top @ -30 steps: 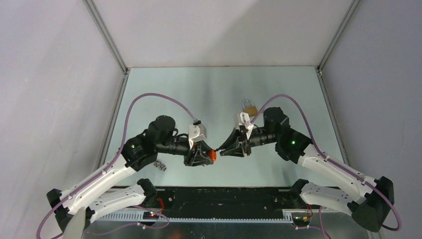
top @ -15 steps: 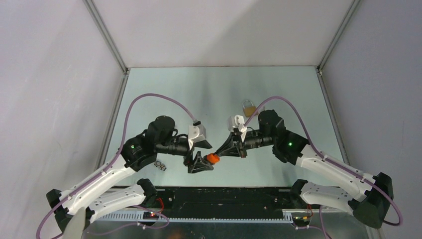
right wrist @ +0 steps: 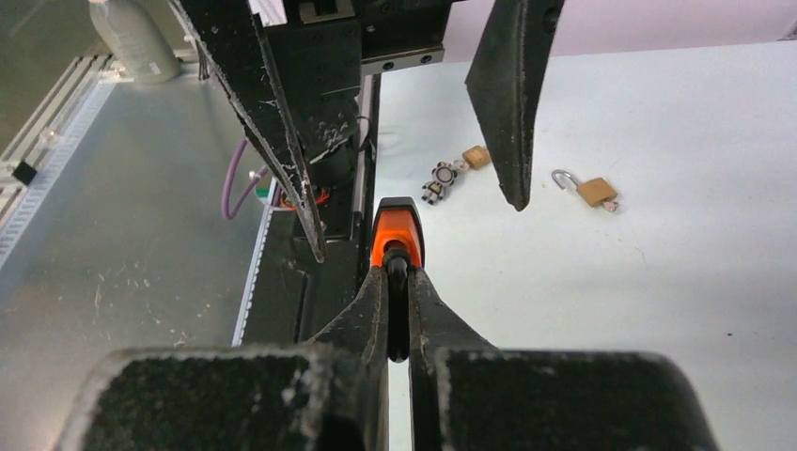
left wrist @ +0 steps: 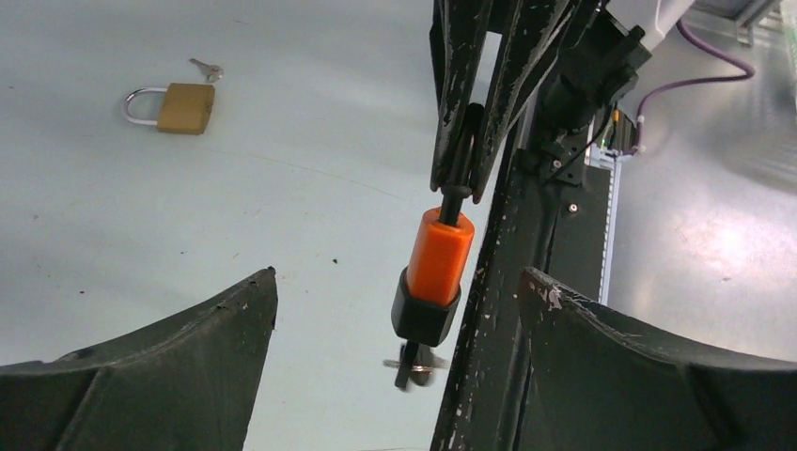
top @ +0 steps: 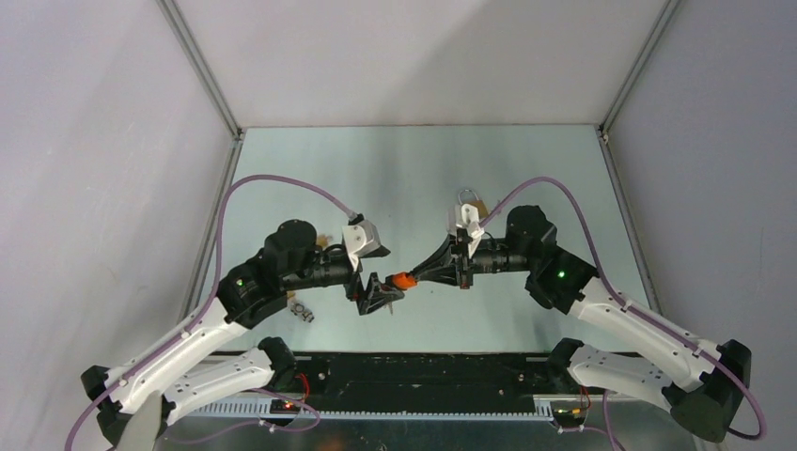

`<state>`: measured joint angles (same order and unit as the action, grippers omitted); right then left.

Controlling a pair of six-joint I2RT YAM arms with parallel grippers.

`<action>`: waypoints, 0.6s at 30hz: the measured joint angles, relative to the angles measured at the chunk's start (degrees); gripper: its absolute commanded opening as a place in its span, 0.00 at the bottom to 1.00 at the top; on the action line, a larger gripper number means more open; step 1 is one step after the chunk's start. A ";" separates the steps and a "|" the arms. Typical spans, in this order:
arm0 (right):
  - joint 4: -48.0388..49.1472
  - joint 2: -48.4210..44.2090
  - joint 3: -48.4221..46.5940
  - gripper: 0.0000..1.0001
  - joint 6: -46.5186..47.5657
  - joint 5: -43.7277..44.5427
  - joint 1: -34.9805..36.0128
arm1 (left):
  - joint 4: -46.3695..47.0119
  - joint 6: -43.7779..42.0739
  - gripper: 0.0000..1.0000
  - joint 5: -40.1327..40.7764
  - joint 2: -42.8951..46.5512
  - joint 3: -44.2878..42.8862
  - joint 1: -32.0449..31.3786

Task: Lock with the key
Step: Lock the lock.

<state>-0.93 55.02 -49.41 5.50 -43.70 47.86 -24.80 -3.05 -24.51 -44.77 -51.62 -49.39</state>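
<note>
Above the table [top: 376, 169], a lock [top: 402, 279] hangs between the left gripper [top: 383, 293] and right gripper [top: 420, 276]; farther back, rightward, lies a padlock [top: 470, 200] (a key [left wrist: 205, 68] just beside)

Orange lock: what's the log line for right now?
orange lock: midair | right gripper: shut on its shackle | left gripper: open

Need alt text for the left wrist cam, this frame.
An orange-and-black padlock hangs mid-frame, pinched at its top by the right end effector reaching down from above. The left end effector is wide open at the bottom, one dark finger on either side of the lock, neither touching it. A brass padlock lies on the table at upper left.
</note>
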 measured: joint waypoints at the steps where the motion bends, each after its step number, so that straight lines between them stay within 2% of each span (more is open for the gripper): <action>1: 0.50 -0.15 0.00 0.00 -0.81 0.22 -0.13 | 0.20 0.50 1.00 0.57 0.02 -0.09 0.00; 5: 3.54 -0.28 0.00 0.00 -5.55 2.93 -1.16 | 2.10 4.92 1.00 5.03 0.13 -1.51 0.00; 13: 14.78 -0.22 0.55 0.00 -18.58 6.23 -5.51 | 13.84 11.26 1.00 15.87 2.56 -1.68 0.00; 18: 18.01 -0.85 1.09 0.00 -23.63 7.87 -5.62 | 18.12 14.21 1.00 20.85 2.51 -1.22 0.00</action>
<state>17.08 54.17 -48.31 -18.13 -35.83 42.24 -6.68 11.16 -3.66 -42.26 -52.84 -49.39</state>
